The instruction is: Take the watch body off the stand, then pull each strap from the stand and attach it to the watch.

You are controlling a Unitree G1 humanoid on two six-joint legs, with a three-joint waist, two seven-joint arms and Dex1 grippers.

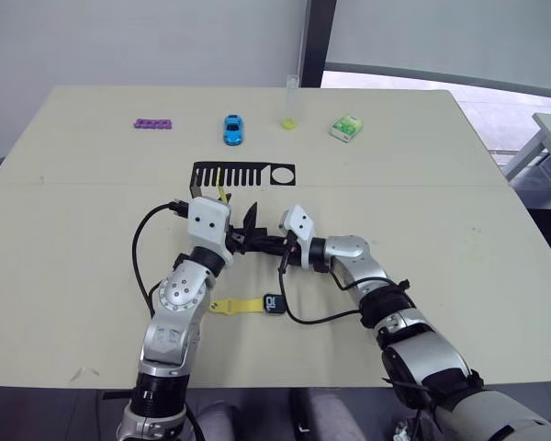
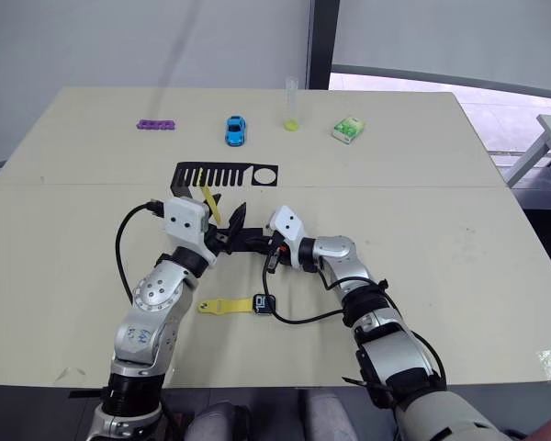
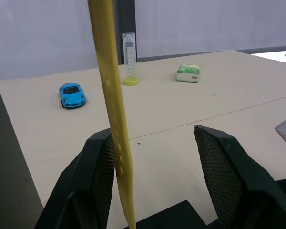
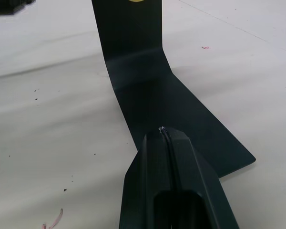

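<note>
Now the left gripper (image 3: 155, 181) has its jaws apart, a strap (image 3: 112, 114) hanging from the stand (image 1: 243, 174) just beside one finger. Right gripper (image 4: 163, 131), jaws together, rests on the stand's base. The watch (image 1: 275, 303) lies nearer the table's (image 1: 459, 230) front edge.

Lighting even and bright, daylight entering from the window (image 1: 441, 37) behind the table (image 1: 441, 211), shadows soft and faint; head views sharp throughout, wrist views sharp on distant things, slightly soft on the nearest fingers (image 3: 229, 181).
</note>
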